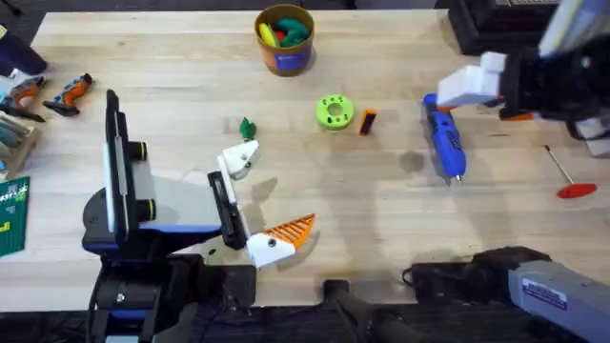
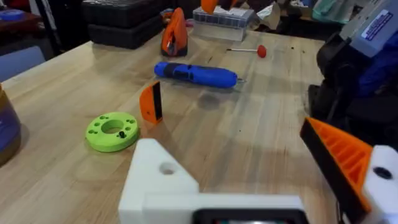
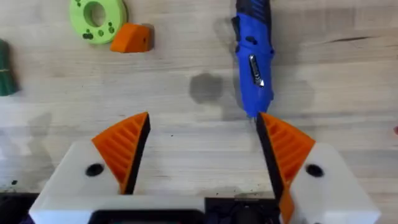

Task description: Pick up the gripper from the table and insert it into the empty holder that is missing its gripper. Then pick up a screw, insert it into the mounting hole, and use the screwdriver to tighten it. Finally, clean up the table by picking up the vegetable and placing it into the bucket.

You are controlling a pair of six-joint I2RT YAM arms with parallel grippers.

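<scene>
1. The right gripper (image 3: 202,155) hangs above the table (image 1: 381,248) with its 2 orange pads (image 3: 124,146) wide apart, and it holds nothing.
2. The screwdriver (image 3: 254,59) lies flat on the wood just ahead of this gripper; its near end is close to the tip of one pad, but I cannot tell if they touch.
3. A small orange block lies further ahead and to the other side, just beside the lime-green ring (image 3: 97,18).
4. The left gripper (image 1: 255,205) rests low over the table and is spread wide: one finger is the holder (image 1: 238,158), plain white without a pad, the other has an orange pad (image 1: 291,230).
5. The vegetable (image 1: 247,127) lies near the holder's tip, and the bucket (image 1: 284,40) stands well beyond it.
</scene>
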